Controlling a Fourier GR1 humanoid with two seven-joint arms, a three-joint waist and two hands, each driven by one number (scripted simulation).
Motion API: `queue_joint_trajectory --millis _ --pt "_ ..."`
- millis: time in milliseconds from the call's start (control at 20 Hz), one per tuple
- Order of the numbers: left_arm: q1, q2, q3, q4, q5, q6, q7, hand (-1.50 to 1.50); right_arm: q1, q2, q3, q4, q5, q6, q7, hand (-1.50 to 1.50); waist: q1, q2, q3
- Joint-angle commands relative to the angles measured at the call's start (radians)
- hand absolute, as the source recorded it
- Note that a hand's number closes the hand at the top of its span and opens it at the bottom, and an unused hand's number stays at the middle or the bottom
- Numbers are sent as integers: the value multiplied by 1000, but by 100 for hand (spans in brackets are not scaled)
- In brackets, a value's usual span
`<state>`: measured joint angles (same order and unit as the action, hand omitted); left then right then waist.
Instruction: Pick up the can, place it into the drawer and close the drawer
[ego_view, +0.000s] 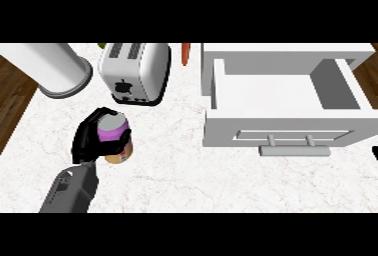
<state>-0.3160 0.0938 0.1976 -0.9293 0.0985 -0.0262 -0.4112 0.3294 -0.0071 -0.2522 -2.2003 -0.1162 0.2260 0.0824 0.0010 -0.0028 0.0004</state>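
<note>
The can (116, 134), with a grey top, a purple band and a tan lower label, is at the counter's left middle. My left hand (90, 136) is curled round it from the left and behind, fingers wrapping its side. Whether the can rests on the counter or is lifted I cannot tell. The white drawer (221, 87) stands pulled open at the right with a bare inside, its front panel and grey handle (294, 145) facing me. The can is well to the left of the drawer. A dark sliver of my right hand (375, 152) shows at the right edge.
A silver toaster (136, 71) stands just behind the can. A white cylinder on a grey base (56, 67) sits at the back left. An orange object (186, 54) lies between toaster and drawer. Marble counter (184, 175) stretches between can and drawer.
</note>
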Motion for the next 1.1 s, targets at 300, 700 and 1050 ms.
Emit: queue_joint_trajectory --millis 300,700,1050 --pt "14 -35 -118 -323 -27 62 240 150 22 -26 -61 26 -45 25 -51 -150 -6 1 0" --pt "-81 -92 -272 -542 -94 211 469 150 -36 4 5 42 29 -36 -24 -150 -2 1 0" --pt "-374 -93 -264 -423 -118 269 624 150 -6 -2 -17 -19 1 -16 9 -150 -14 3 0"
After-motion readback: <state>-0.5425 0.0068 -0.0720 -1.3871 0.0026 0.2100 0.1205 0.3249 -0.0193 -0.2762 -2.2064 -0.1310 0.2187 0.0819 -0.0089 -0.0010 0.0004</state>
